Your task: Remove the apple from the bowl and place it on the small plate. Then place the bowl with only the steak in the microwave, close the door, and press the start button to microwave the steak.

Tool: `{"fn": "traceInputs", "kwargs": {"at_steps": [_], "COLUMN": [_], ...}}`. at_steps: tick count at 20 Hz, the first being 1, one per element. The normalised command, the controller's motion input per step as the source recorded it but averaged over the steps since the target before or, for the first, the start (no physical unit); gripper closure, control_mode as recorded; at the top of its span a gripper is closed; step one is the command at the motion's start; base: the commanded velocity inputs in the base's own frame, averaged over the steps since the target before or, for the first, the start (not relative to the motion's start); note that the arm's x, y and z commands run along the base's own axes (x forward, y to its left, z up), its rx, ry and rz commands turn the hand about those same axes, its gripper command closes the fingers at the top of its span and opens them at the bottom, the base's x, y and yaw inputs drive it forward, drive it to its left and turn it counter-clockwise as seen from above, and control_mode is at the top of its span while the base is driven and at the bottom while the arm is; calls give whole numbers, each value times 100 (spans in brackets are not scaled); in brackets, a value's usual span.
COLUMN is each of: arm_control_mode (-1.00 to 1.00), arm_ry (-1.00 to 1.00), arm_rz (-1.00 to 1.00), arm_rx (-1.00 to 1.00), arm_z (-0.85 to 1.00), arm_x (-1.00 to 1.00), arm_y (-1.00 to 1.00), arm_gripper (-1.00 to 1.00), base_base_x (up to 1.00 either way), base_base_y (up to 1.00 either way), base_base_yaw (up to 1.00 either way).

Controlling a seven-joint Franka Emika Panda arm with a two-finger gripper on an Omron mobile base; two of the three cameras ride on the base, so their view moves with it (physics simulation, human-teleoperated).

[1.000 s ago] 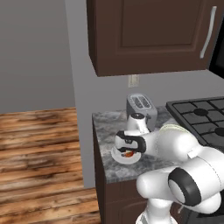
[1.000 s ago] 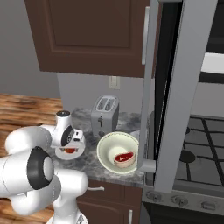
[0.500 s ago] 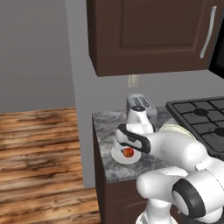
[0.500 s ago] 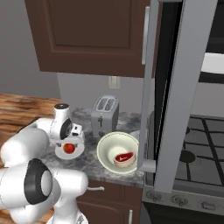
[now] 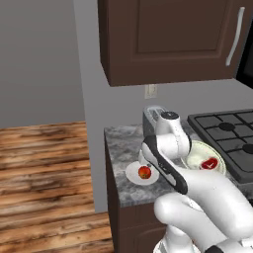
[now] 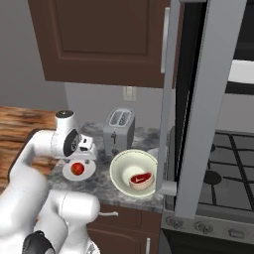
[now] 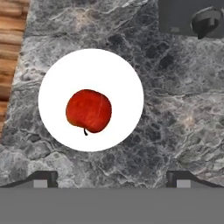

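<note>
**Spotter:** Where's the apple sitting?

**Operator:** The apple (image 7: 89, 110) lies on the small plate (image 7: 124, 78), a little off its centre, stem toward my fingers. In my hand view the two tips (image 7: 43, 179) stand spread as wide as they go along the bottom edge, with nothing between them. The apple is above them and clear of both, no contact.

**Spotter:** So that part looks done. What does the next move hinge on?

**Operator:** I'd say so. Now it's the bowl (image 6: 124, 163). From the right base view it sits on the tabletop (image 5: 118, 143) just beside the plate, on the stove side, with the steak (image 6: 141, 179) lying flat inside. The gripper (image 6: 83, 158) hangs over the plate, so the bowl is off to the side of my fingers, toward the open door (image 6: 194, 124).

**Spotter:** Any long axis to line up on?

**Operator:** Not really; the bowl is round, so I'd judge the nearest rim is what counts. The toaster (image 6: 118, 130) stands close behind it, and the door edge is near its far side, so I expect little room.
</note>
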Motion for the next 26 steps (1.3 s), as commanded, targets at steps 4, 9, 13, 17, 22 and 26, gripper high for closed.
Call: {"fn": "traceInputs", "kwargs": {"at_steps": [4, 9, 13, 17, 22, 26], "arm_control_mode": [-100, -100, -100, -100, -100, -100], "arm_ry": [-7, 0, 3, 9, 14, 8], "arm_rz": [-18, -19, -16, -10, -1, 0], "arm_rx": [-15, -20, -16, -12, -10, -2], "arm_z": [39, 45, 60, 29, -1, -23], "arm_x": [-70, -42, -4, 4, 42, 56], "arm_y": [-57, -52, -56, -44, -1, 1], "arm_gripper": [-100, -100, -100, -100, -100, -100], "base_base_x": [0, 0, 0, 0, 0, 0], "base_base_y": [0, 0, 0, 0, 0, 0], "base_base_yaw": [0, 0, 0, 0, 0, 0]}}
